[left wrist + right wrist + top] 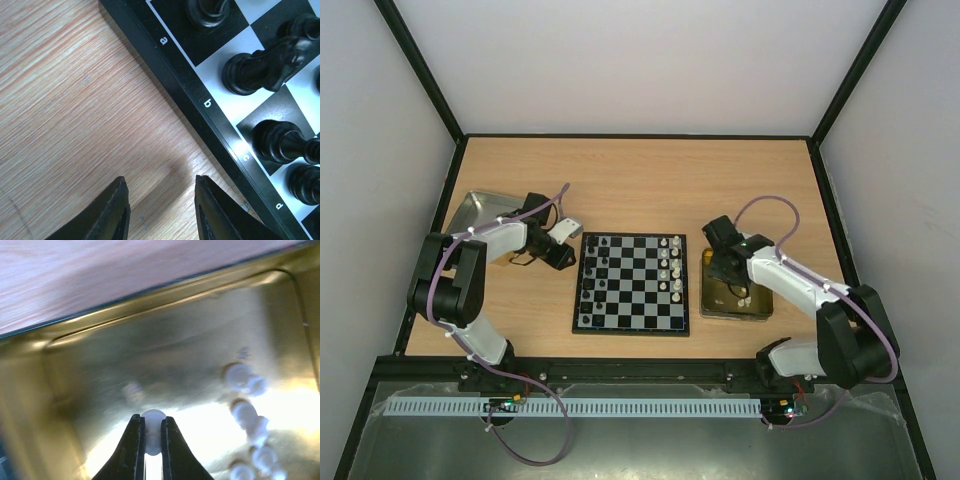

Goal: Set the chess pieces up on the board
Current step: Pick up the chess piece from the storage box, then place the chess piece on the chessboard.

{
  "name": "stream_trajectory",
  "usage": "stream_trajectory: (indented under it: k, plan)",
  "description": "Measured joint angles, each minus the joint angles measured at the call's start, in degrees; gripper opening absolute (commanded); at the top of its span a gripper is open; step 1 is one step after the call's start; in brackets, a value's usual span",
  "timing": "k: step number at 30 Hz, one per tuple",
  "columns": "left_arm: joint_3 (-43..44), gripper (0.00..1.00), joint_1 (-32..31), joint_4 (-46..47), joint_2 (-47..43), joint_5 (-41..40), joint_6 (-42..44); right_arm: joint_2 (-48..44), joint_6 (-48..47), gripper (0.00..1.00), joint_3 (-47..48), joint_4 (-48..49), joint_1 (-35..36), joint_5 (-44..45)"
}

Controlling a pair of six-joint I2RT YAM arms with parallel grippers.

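The board (631, 283), black and silver checks, lies mid-table. Black pieces (591, 272) stand along its left columns, white pieces (671, 265) along its right. My left gripper (563, 256) is open and empty, just left of the board's rim; in the left wrist view (161, 196) its fingers hover over bare wood beside the rim (197, 107), with black pieces (260, 67) in view. My right gripper (727, 277) is over the gold tray (760, 308); in the right wrist view (152, 427) it is shut on a white piece (153, 421). Several loose white pieces (247, 412) lie in the tray.
A plain silver tray (480, 207) stands at the far left behind my left arm. The gold tray's walls (150, 310) surround my right gripper. Black frame posts and white walls enclose the table.
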Motion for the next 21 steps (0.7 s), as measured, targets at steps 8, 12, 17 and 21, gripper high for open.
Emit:
stream_trajectory:
  k: [8,12,17,21]
  plan:
    - [0.0,0.38,0.0,0.0,0.0,0.0,0.0,-3.5,4.3,0.02,9.2,-6.3,16.3,4.8]
    - [0.0,0.38,0.0,0.0,0.0,0.0,0.0,-3.8,7.5,0.02,11.2,-8.6,24.1,7.1]
    - [0.0,0.38,0.0,0.0,0.0,0.0,0.0,0.0,9.7,0.02,12.0,-8.8,32.5,7.4]
    - [0.0,0.38,0.0,0.0,0.0,0.0,0.0,4.5,10.1,0.02,12.0,-7.3,35.2,6.0]
